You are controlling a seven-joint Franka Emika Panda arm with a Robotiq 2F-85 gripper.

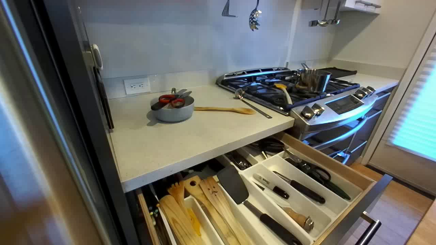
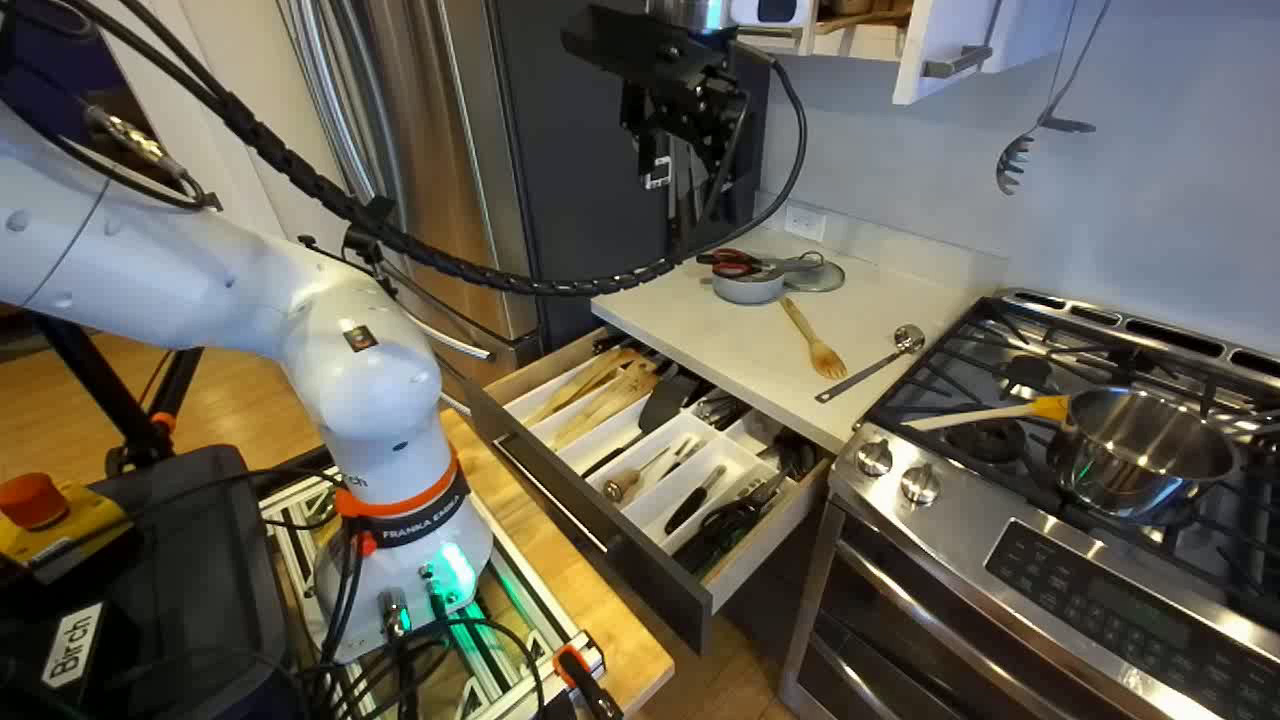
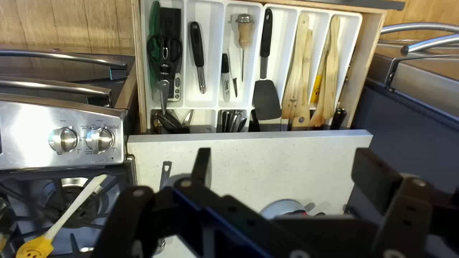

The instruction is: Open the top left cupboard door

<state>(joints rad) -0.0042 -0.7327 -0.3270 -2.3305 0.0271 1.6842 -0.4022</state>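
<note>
Progress — partial, and not fully certifiable. In an exterior view, a flat white cupboard door (image 2: 950,30) with a dull grey metal handle (image 2: 955,63) stands swung out at the top edge, above the pale stone desk (image 2: 720,320); brown contents (image 2: 850,18) show beside it. What looks like a second grey bar handle (image 2: 770,33) lies farther left; its door is mostly out of frame or screened, so its position is not established. If the swung-out door is the one meant, opening appears done; otherwise the pull is left to do. The jaws stand wide apart, clasping nothing.

Containers: a dark-fronted wooden drawer (image 3: 368,52), pulled out, carries a white plastic tray (image 3: 212,32). Its compartments hold dark-handled scissors (image 3: 164,70), a black-and-white marker (image 3: 225,77), a wooden-handled spiked tool (image 3: 245,36), a black spatula (image 3: 267,100) and pale wooden utensils (image 3: 296,96). On the desk, red and grey measuring cups or spoons lie in a round grey bowl (image 1: 173,114). A shiny steel saucepan (image 2: 1105,490) stands on the gas stove (image 2: 940,540) — contents not verified.
</note>
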